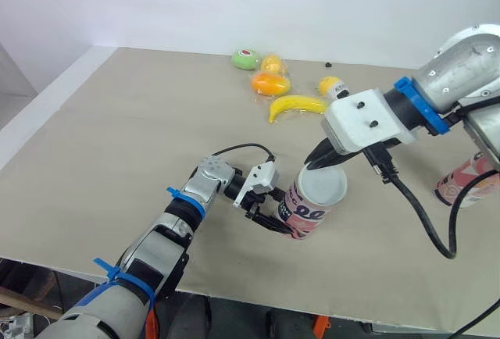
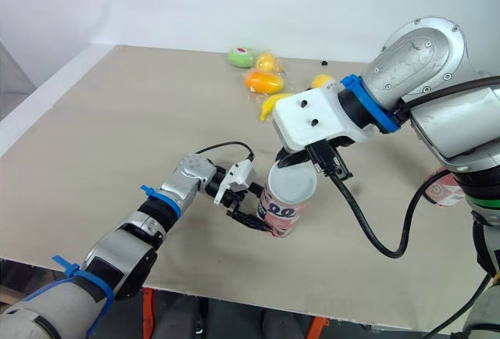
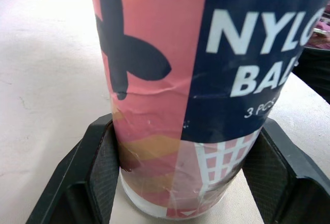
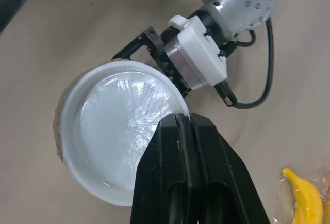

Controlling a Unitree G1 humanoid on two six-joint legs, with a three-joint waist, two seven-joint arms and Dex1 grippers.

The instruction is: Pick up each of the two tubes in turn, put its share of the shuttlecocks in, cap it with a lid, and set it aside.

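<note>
A pink and navy tube [image 1: 308, 212] leans over the table, with my left gripper [image 1: 283, 224] shut on its lower end. In the left wrist view the black pads [image 3: 100, 170] press both sides of the tube [image 3: 170, 79]. A translucent white lid [image 4: 118, 131] sits on the tube's mouth, and faint white streaks show through it. My right gripper [image 4: 183, 118] is shut, and its joined fingertips rest on the lid's [image 1: 324, 185] rim from above. A second pink tube [image 1: 462, 183] stands at the far right, behind the right arm.
A banana [image 1: 295, 105], an orange fruit [image 1: 270, 83], a green fruit [image 1: 245, 59] and a small yellow fruit [image 1: 329, 85] lie at the back of the beige table [image 1: 117, 136]. The right arm's black cable [image 1: 426, 222] hangs beside the tube. The table's front edge runs just below my left forearm.
</note>
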